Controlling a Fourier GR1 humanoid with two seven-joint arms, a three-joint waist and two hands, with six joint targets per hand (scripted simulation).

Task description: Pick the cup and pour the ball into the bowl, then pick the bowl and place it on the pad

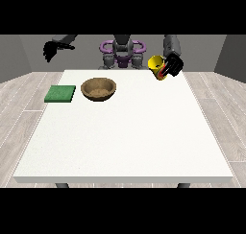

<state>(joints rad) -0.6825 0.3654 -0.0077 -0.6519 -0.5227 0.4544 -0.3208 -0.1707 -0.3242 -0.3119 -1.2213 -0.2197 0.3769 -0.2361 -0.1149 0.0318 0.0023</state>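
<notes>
The cup (157,65), yellow with a red patch on its side, is in my hand at the view's right (173,65), my fingers curled round it. I hold it lifted above the far right corner of the table (125,146), tipped over so that its open mouth faces toward the bowl's side of the view. I cannot make out the ball inside it or anywhere else.

Taking the bowl (98,89) as my landmark: it is a brown wooden one, sitting upright on the table's far half, and the cup hangs well apart from it, off toward the view's right and farther back. What lies inside the bowl I cannot tell beyond its brown bottom. Just beside the bowl, on the side toward the view's left, the green pad (60,94) lies flat near the table's edge, apart from the bowl and not touching it.

My other hand, at the view's left (51,50), is raised in the air beyond the table's far left corner, well behind and above the pad and holding nothing. Whether its fingers are straight or curled I cannot tell.
</notes>
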